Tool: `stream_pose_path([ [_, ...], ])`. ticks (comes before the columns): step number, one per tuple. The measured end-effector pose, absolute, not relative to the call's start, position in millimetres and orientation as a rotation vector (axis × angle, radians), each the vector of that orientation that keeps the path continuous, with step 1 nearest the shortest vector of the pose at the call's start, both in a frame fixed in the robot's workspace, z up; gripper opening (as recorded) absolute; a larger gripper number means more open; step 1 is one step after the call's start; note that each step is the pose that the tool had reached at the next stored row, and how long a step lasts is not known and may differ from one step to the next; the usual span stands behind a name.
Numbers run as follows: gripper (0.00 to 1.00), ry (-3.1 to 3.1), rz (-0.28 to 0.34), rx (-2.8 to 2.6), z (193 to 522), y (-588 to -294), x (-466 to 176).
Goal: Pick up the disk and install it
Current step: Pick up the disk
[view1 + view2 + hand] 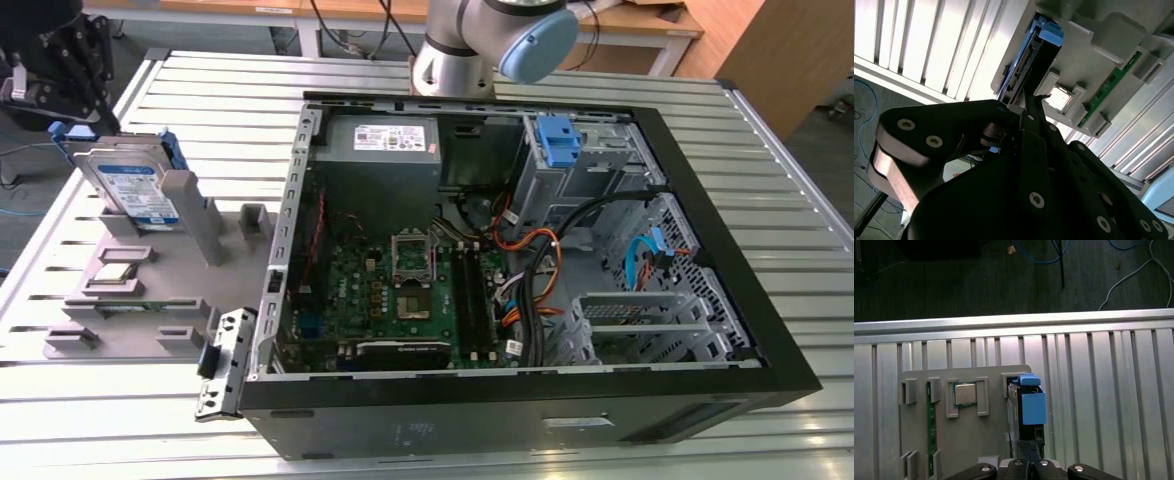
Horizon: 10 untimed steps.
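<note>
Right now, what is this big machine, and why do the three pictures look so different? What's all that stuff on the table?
It is a robot arm standing at one edge of a slatted metal table. One picture comes from a camera off to the side, so you see everything. The other two come from small cameras riding near the arm's wrist, looking past its black gripper. On the table lies an open computer case, its circuit board and cables showing. Beside it a grey holder carries a processor chip, a green memory stick and the disk, a silver hard drive in a blue frame, standing on edge. The gripper is right at the disk's upper end. I cannot tell whether it is gripping it.
</note>
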<state>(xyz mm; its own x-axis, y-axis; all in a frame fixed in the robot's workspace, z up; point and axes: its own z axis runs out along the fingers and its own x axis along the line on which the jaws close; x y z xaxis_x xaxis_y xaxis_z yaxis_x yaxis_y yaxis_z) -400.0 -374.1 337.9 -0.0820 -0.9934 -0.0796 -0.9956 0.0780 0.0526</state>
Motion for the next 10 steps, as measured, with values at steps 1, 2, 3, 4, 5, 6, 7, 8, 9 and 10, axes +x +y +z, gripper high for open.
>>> stream_pose_path([
  [1, 0.1, 2.286, 0.151, -2.111, 337.8, -374.1, -400.0],
  [2, 0.1, 2.285, 0.152, -2.11, 337.7, -374.0, -400.0],
  [3, 0.1, 2.285, 0.152, -2.109, 337.6, -374.0, -400.0],
  [4, 0.1, 2.285, 0.152, -2.11, 337.4, -374.0, -400.0],
  [5, 0.1, 2.285, 0.153, -2.109, 337.1, -374.1, -400.0],
  [6, 0.1, 2.285, 0.153, -2.11, 336.8, -374.1, -400.0],
  [7, 0.1, 2.285, 0.152, -2.11, 336.4, -374.1, -400.0],
  [8, 0.1, 2.285, 0.153, -2.11, 336.3, -374.1, -400.0],
  [9, 0.1, 2.285, 0.153, -2.11, 336.3, -374.1, -400.0],
  [10, 0.1, 2.285, 0.153, -2.11, 336.3, -374.1, -400.0],
])
